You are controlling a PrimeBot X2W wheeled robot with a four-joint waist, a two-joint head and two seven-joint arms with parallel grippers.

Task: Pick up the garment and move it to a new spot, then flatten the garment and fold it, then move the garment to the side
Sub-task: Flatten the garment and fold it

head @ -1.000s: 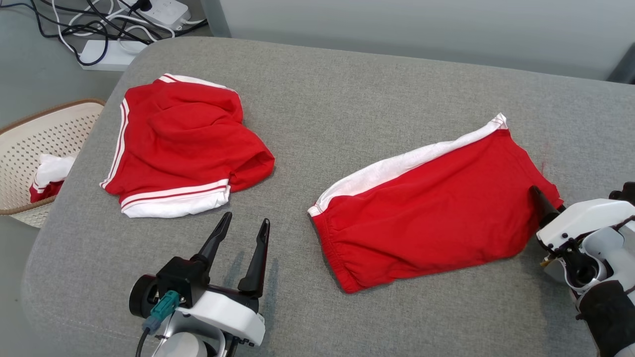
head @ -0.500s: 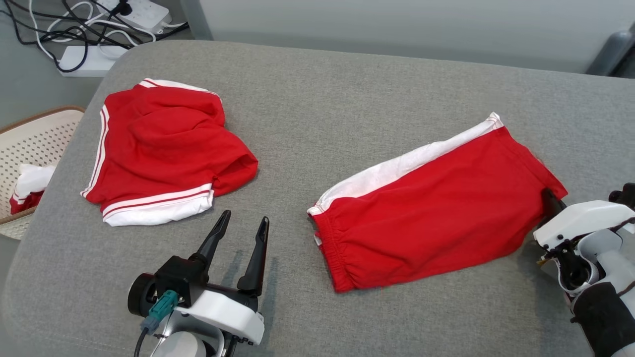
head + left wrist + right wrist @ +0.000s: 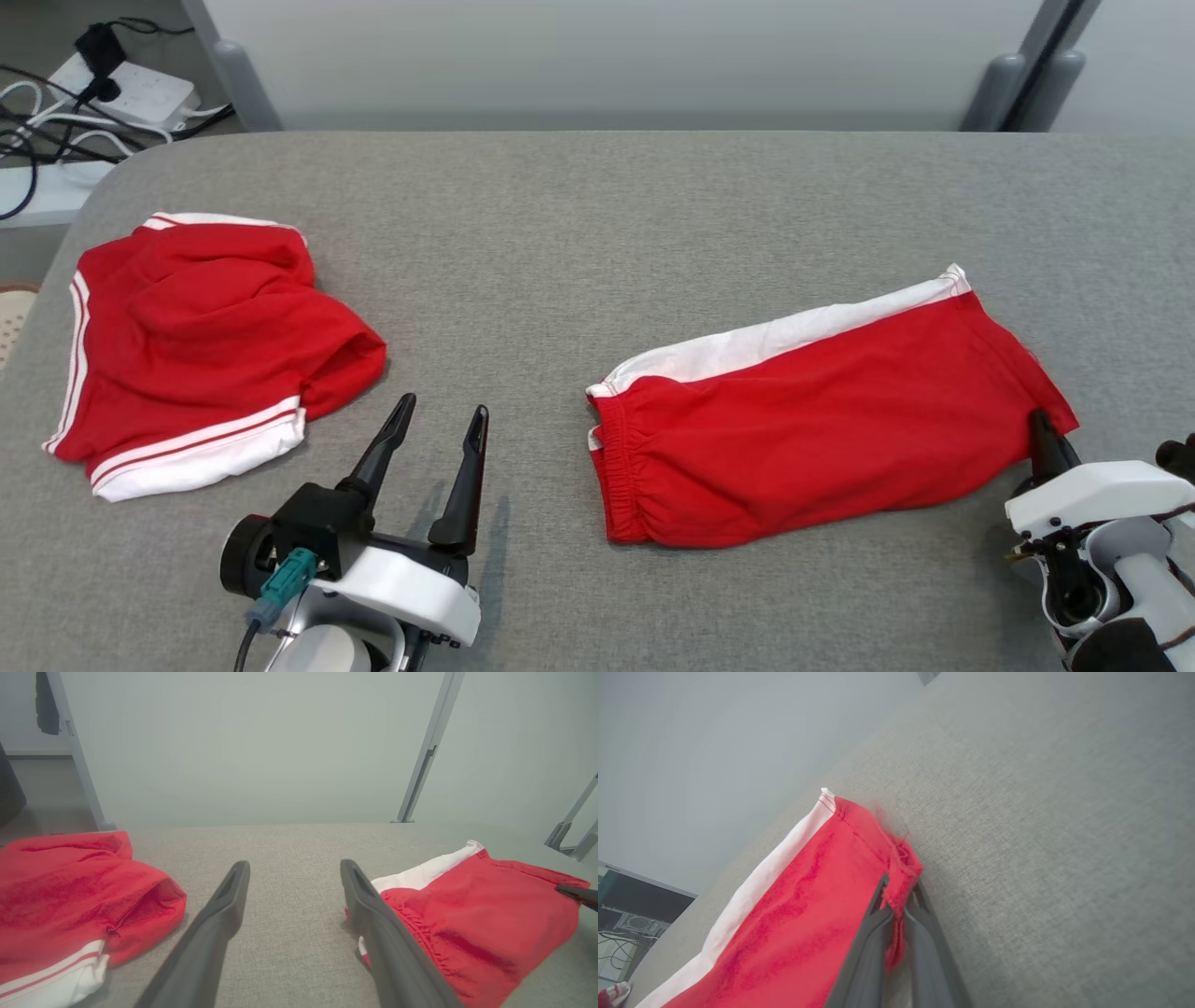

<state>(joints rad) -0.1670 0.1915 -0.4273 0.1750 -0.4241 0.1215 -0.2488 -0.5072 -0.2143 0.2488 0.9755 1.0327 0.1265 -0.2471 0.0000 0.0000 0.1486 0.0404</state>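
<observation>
Red shorts with a white side stripe (image 3: 822, 420) lie flat on the grey fabric surface (image 3: 597, 233); right gripper (image 3: 1040, 425) pinches their near right corner; left gripper (image 3: 444, 407) stands spread and empty, near a second red, white-trimmed garment (image 3: 205, 336).

No text, label, brand, number or sign can be read in any view. The garment (image 3: 822, 439) and the other red piece (image 3: 205, 345) carry plain white bands (stripes, not lettering). The power strip (image 3: 121, 84) at the far left is too small to show any marking.
</observation>
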